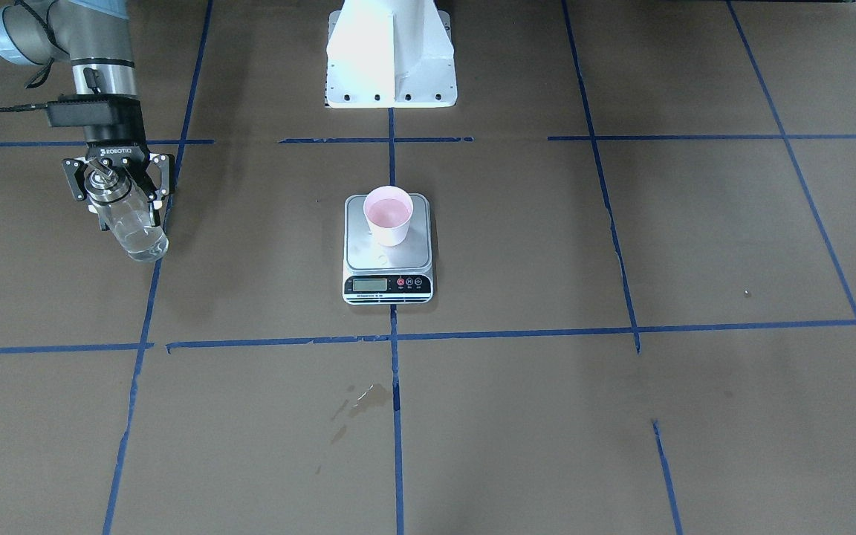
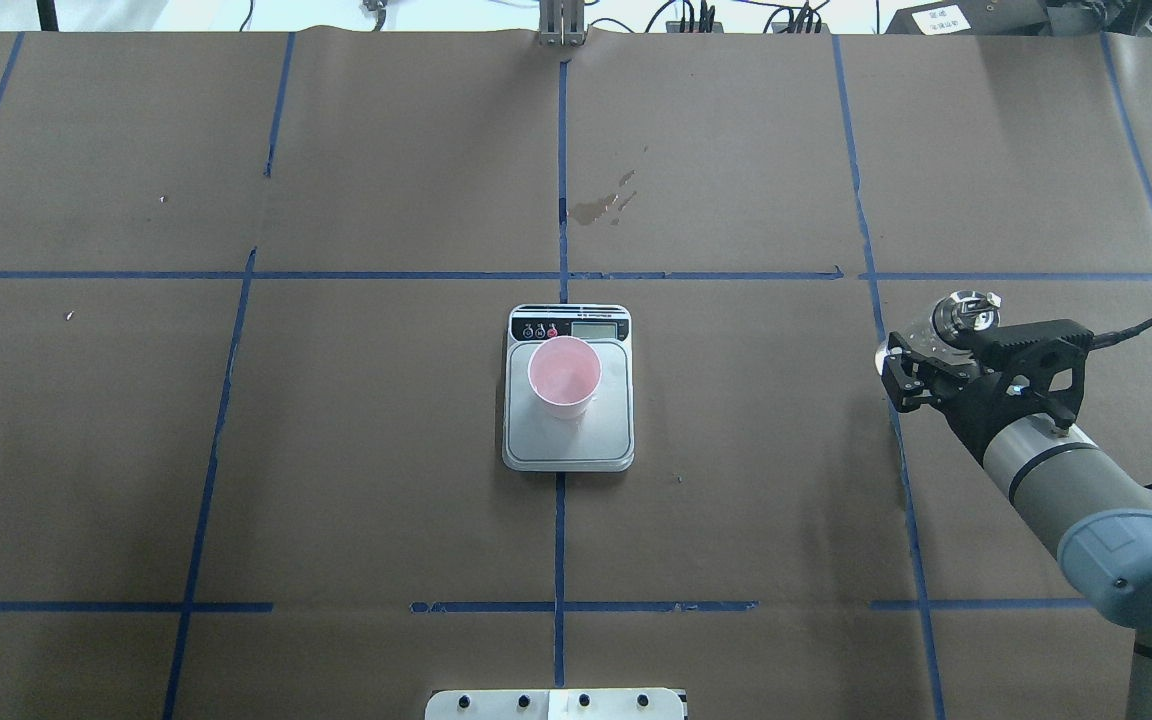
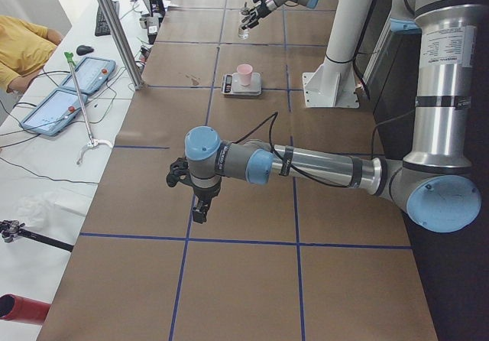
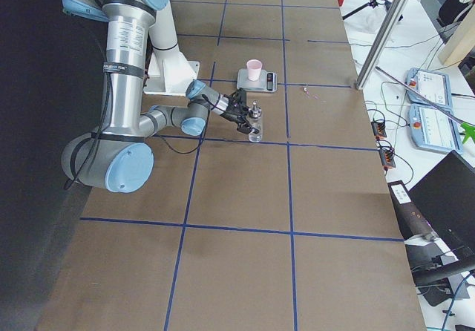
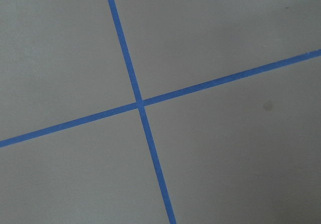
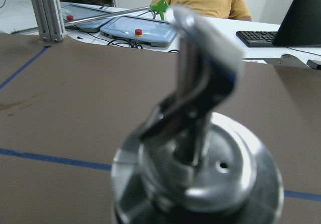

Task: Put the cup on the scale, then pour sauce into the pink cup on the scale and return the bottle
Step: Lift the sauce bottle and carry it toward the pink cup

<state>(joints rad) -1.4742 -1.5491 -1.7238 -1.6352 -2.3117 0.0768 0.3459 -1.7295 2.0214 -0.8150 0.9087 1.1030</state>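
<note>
The pink cup [image 1: 388, 214] stands upright on the steel platform of the scale [image 1: 387, 261] at the table's middle, and also shows in the overhead view [image 2: 564, 372]. My right gripper [image 1: 122, 202] is at the table's right side, far from the scale. Its fingers sit on both sides of the clear glass bottle [image 1: 134, 227], just below the metal pourer cap [image 6: 200, 174]. The bottle is tilted and held clear of the table. My left gripper [image 3: 196, 203] hangs over bare table far from the scale, and it is open.
The white robot base [image 1: 391, 59] stands behind the scale. A dried stain [image 1: 368, 397] marks the paper in front of it. Blue tape lines cross the brown table cover. An operator and tablets [image 3: 61, 104] are beyond the table's far edge.
</note>
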